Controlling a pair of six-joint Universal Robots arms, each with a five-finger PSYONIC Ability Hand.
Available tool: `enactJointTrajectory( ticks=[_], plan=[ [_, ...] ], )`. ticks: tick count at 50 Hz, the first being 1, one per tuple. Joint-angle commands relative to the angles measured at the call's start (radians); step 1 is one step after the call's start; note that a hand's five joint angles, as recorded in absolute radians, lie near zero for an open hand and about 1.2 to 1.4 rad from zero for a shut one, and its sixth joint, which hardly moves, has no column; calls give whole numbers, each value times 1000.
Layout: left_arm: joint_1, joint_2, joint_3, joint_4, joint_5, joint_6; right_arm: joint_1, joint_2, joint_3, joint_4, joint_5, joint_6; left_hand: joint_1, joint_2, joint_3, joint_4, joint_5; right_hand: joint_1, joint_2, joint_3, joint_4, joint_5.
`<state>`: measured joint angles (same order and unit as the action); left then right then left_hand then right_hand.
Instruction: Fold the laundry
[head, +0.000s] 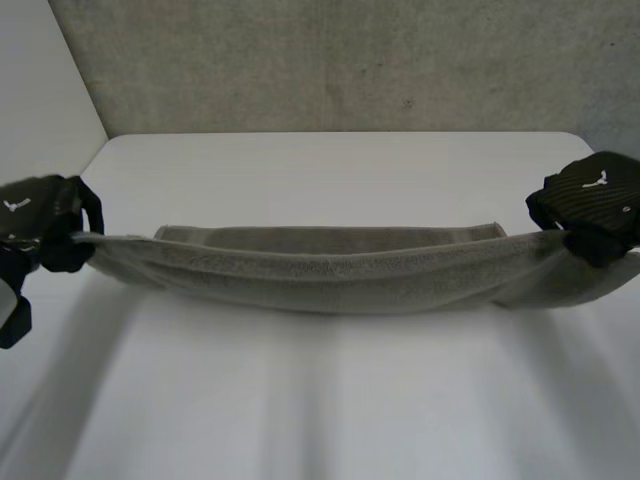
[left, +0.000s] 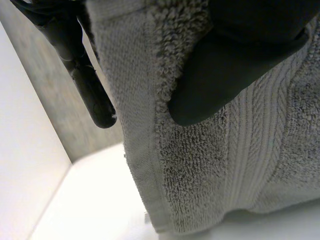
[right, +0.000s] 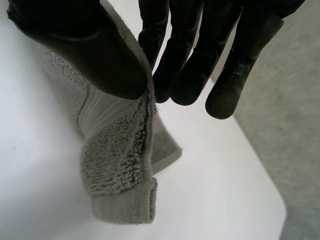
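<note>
grey towel (head: 330, 272) stretched over white table (head: 330, 400), ends pinched by left robot hand (head: 42, 225), right robot hand (head: 590, 200), wall (head: 350, 60) behind

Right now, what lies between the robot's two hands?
In the head view, a grey towel spans the gap; the left hand pinches one end, the right hand the other.
</note>
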<state>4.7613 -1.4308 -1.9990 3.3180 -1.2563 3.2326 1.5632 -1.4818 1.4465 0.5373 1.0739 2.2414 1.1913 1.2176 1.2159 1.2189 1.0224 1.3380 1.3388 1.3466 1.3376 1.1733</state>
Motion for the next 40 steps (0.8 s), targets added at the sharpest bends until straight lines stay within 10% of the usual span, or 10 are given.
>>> enactJointTrajectory(
  ticks=[1,14,36,37,38,39,40],
  plan=[
    [-27,-273,83,67,-12,-4,8,190,-81,-27,47,3,205,179,180,177,199,58,57,50,59,48],
    [-115,-641,446,75,-133,-10,110,619,-435,-224,126,173,205,179,180,177,199,58,57,50,59,48],
    [-156,-884,700,172,-186,-27,170,828,-664,-367,179,225,205,179,180,177,199,39,38,30,39,29],
    [-156,-884,700,172,-186,-27,172,845,-681,-370,190,224,205,179,180,177,199,-490,-491,-499,-490,-500],
    [-156,-890,700,172,-186,-24,173,862,-696,-375,207,222,-167,-193,-191,-194,-172,-1010,-1011,-1019,-1010,-1020],
    [-158,-893,700,170,-186,-19,173,862,-696,-375,207,222,-964,-990,-988,-991,-970,-1015,-1016,-1024,-1015,-1025],
    [-158,-893,700,170,-186,-19,176,874,-709,-376,221,219,-972,-998,-996,-999,-978,-1164,-1164,-1172,-1163,-1173]
  ],
)
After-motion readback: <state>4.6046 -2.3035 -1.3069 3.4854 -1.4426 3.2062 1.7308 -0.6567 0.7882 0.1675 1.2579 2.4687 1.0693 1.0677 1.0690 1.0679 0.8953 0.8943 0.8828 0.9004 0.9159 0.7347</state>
